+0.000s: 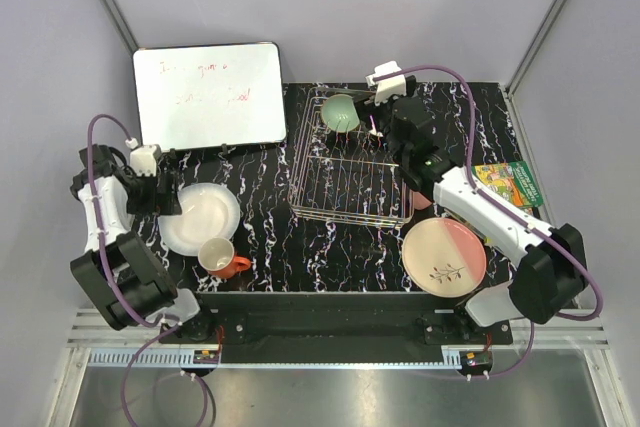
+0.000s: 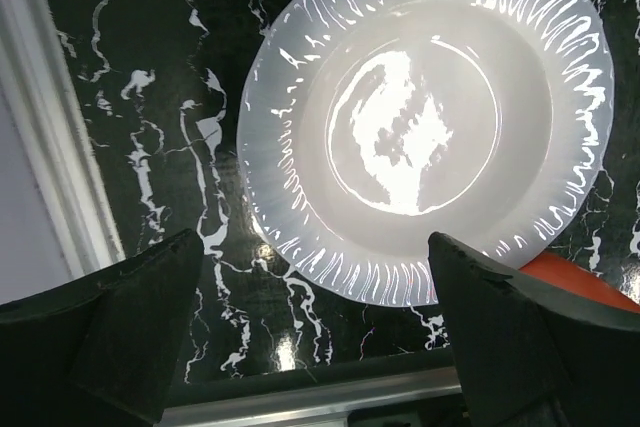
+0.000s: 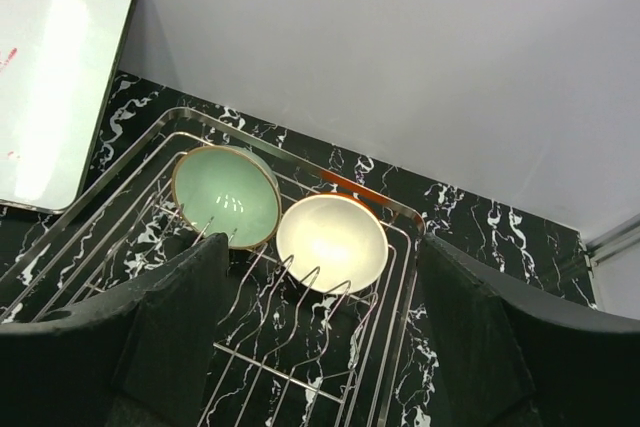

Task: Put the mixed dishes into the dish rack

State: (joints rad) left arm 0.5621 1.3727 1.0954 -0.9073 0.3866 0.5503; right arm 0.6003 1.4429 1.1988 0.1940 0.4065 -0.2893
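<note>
**Gripper state.** The left gripper (image 2: 315, 247) is released, jaws spread wide with nothing between them. It hovers above the white plate (image 2: 425, 127). The right gripper (image 3: 322, 247) is also released and empty, poised over the far end of the dish rack (image 1: 350, 187).

**Location of items.** In the top view, the green bowl (image 1: 340, 112) stands on edge at the 11 o'clock corner of the rack. In the right wrist view, the cream bowl (image 3: 332, 242) stands at its 3 o'clock side, just beside it. The white plate lies flat on the table at 8 o'clock from the rack. The orange mug (image 1: 222, 257) sits at the plate's 5 o'clock edge. The pink-and-cream plate (image 1: 443, 255) lies flat at 5 o'clock from the rack.

**Handling.** The white plate appears glazed, so it is probably stiff, slippery and breakable. Because it lies flat, the ribbed rim is the likely grip point, with one finger slid under the edge. Grip firmly to prevent slip.

**Markings.** The whiteboard (image 1: 208, 95) carries faint red handwriting, not legible. The book (image 1: 510, 185) has a printed cover, too small to read. The pink-and-cream plate bears a twig drawing only.
</note>
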